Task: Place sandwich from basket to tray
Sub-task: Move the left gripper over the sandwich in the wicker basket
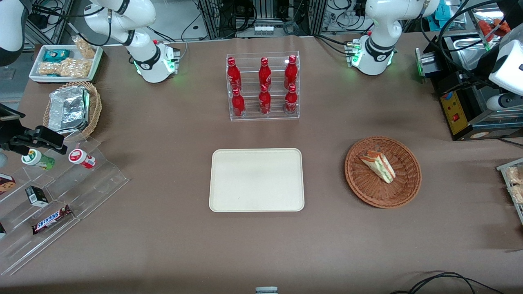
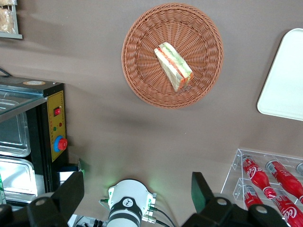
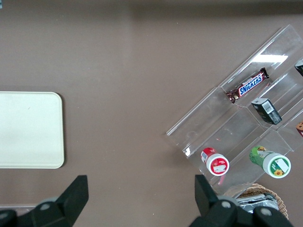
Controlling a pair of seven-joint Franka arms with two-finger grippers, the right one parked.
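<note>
The sandwich (image 1: 378,165), a clear-wrapped wedge with red and green filling, lies in the round reddish-brown basket (image 1: 355,179) toward the working arm's end of the table. The empty cream tray (image 1: 256,179) lies beside the basket at mid-table. In the left wrist view my gripper (image 2: 137,191) is open and empty, held high above the table near the working arm's base. From there the sandwich (image 2: 173,66), the basket (image 2: 142,85) and an edge of the tray (image 2: 284,85) show well below it. The tray also shows in the right wrist view (image 3: 28,130).
A clear rack of red bottles (image 1: 263,85) stands farther from the front camera than the tray. A black appliance (image 1: 461,110) sits at the working arm's end. A tan basket of foil packs (image 1: 71,108), a white snack tray (image 1: 65,61) and an acrylic snack stand (image 1: 53,192) lie toward the parked arm's end.
</note>
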